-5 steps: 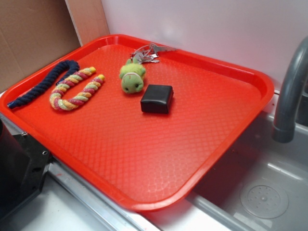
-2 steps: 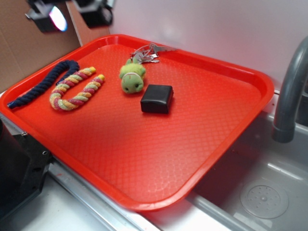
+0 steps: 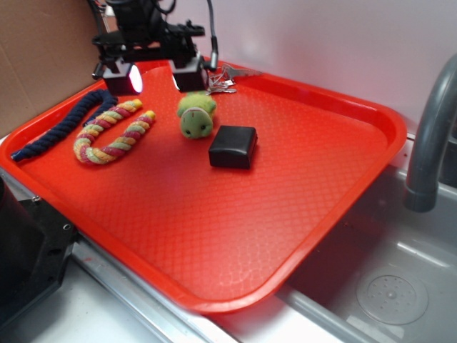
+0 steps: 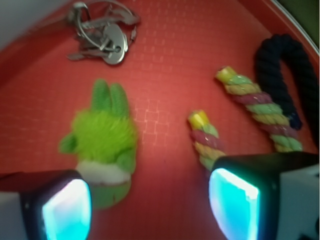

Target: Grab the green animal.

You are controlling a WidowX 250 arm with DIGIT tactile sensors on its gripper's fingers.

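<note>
The green animal (image 3: 196, 116), a small yellow-green plush with a thin whitish band, lies on the red tray (image 3: 343, 107) near its back edge. In the wrist view it (image 4: 104, 142) lies at the left, partly behind the left fingertip. My gripper (image 3: 157, 77) hangs above the tray just left of and behind the plush, jaws open wide and empty, pads glowing. In the wrist view the gripper (image 4: 150, 207) spans bare tray between the plush and the multicoloured rope.
A multicoloured twisted rope (image 3: 114, 132) and a dark blue one lie at the tray's left. A black box (image 3: 233, 146) sits right of the plush. Keys (image 3: 225, 80) lie at the back edge. A grey faucet (image 3: 428, 128) and sink are at the right.
My gripper has come down from the top left corner of the view to just above the tray beside the plush. The objects have not moved.
</note>
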